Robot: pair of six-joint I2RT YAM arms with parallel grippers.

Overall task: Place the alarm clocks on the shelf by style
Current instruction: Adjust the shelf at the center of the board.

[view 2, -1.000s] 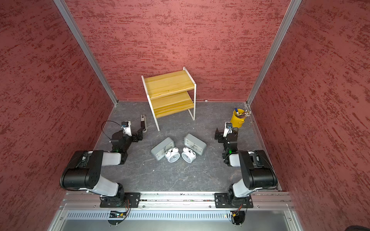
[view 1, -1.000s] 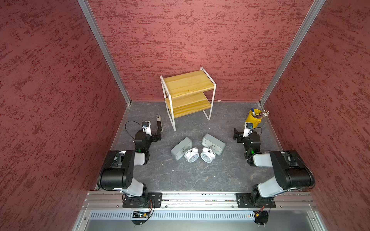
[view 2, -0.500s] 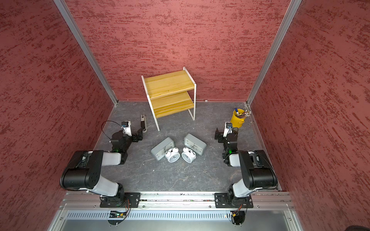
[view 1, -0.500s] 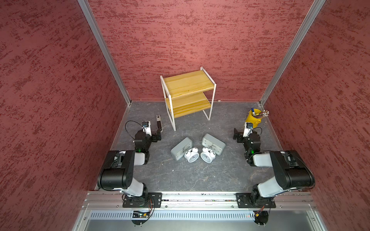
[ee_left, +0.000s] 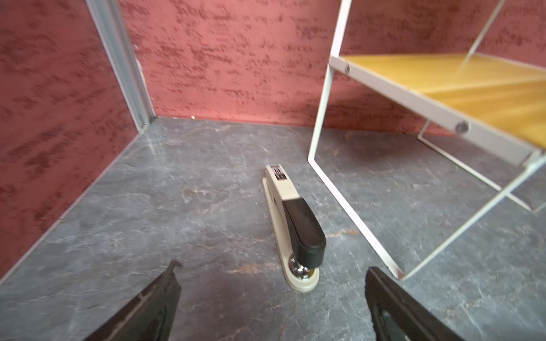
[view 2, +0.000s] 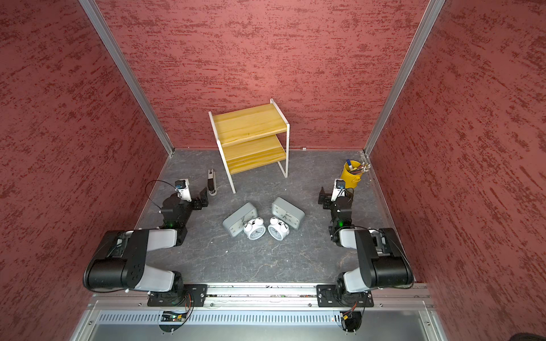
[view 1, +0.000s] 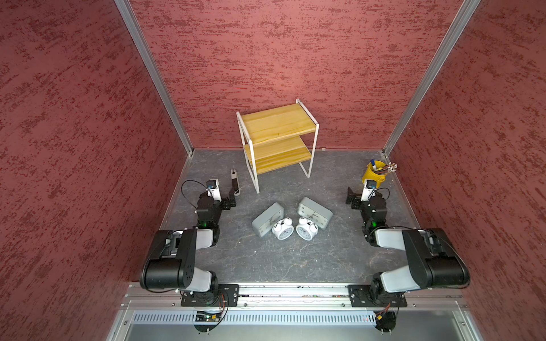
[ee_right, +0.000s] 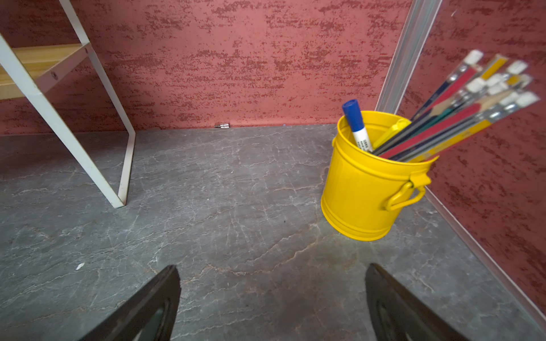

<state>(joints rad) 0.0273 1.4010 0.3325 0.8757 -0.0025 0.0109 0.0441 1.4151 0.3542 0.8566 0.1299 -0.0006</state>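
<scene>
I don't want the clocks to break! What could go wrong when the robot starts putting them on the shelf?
A round white clock sits tight against a grey clock, so lifting one may bump the other. The stapler lies right in front of the left gripper, beside the shelf, so it might get knocked.

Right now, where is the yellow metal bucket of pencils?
In both top views the yellow metal bucket stands in the far right corner, right of the wooden shelf.
</scene>
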